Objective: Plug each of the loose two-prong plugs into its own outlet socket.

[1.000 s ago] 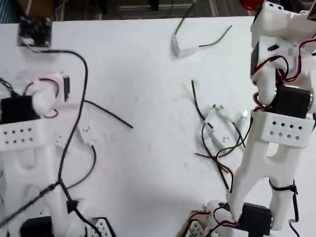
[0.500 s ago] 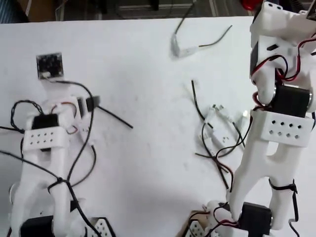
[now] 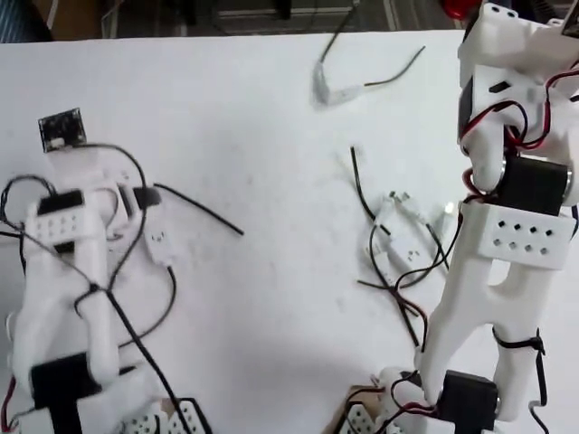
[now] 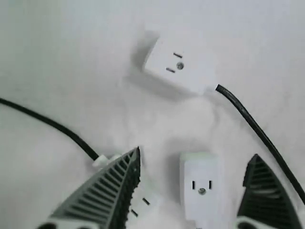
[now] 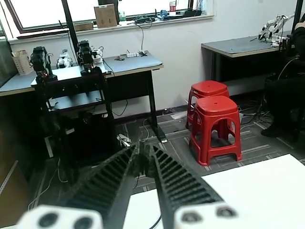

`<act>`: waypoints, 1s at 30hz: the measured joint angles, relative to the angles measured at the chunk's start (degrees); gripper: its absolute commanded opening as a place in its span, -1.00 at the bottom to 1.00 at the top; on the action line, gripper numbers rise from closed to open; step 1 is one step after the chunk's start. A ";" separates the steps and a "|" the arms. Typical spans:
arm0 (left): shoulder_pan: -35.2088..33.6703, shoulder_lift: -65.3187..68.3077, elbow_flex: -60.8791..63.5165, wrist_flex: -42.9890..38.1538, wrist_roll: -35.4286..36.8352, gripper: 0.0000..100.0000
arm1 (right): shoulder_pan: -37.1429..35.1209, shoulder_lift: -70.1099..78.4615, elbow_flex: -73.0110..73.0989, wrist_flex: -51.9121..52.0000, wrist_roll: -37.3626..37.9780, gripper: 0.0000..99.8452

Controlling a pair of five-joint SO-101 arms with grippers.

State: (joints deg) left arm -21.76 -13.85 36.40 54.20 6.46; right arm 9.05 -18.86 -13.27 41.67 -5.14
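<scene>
Three white outlet sockets lie under my left gripper (image 4: 195, 158). One socket (image 4: 178, 67) carries a black cable, and another socket (image 4: 200, 185) sits between the open fingers. A third white socket on a black cord lies partly hidden under one finger (image 4: 112, 191). From above, the left gripper (image 3: 143, 201) hovers by a socket (image 3: 161, 242) and its black cord (image 3: 204, 212). My right gripper (image 5: 144, 151) is shut on nothing and points out at the room, away from the table. The right arm (image 3: 507, 226) stands raised at the right.
A tangle of white plugs and black cords (image 3: 398, 237) lies beside the right arm. Another white plug with a dark cord (image 3: 327, 86) sits near the table's far edge. The white table (image 3: 271, 298) is open in the middle. Red stools (image 5: 214, 114) stand in the room beyond.
The left arm swung in from the far left over the sockets, then drew slightly back to the left. The right arm has kept still.
</scene>
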 measured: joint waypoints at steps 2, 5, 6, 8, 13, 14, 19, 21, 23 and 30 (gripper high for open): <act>0.53 2.81 -5.98 7.21 2.46 -0.32 | 0.00 0.00 0.00 0.00 0.00 -0.96; 1.32 6.59 -10.81 13.36 4.84 -0.32 | -0.79 0.00 0.00 0.00 0.00 -0.96; 1.32 7.74 -11.25 13.54 5.10 -0.32 | -1.23 0.00 0.00 0.00 0.00 -0.96; 1.32 10.37 -11.78 13.54 5.45 -0.32 | -2.11 0.00 0.00 0.00 0.00 -0.96; 1.32 17.14 -12.40 14.42 4.75 -0.32 | -3.08 0.00 0.00 0.00 0.00 -0.96; 1.32 18.20 -12.84 14.59 3.69 -0.32 | -3.08 0.00 0.00 0.00 0.00 -0.96; -0.88 23.21 -16.44 15.38 1.85 -0.32 | -3.08 0.00 0.00 0.00 0.00 -0.96; -1.32 24.44 -17.32 15.38 1.85 -0.32 | -3.08 0.00 0.00 0.00 0.00 -0.96; -1.58 25.05 -17.85 15.38 1.49 -0.32 | -3.08 0.00 0.00 0.00 0.00 -0.96; -4.92 26.11 -18.81 16.62 1.23 -0.32 | -3.08 0.00 0.00 0.00 0.00 -0.96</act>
State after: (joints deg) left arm -26.68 12.26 17.58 70.81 7.69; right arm 5.98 -18.86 -13.27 41.67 -5.14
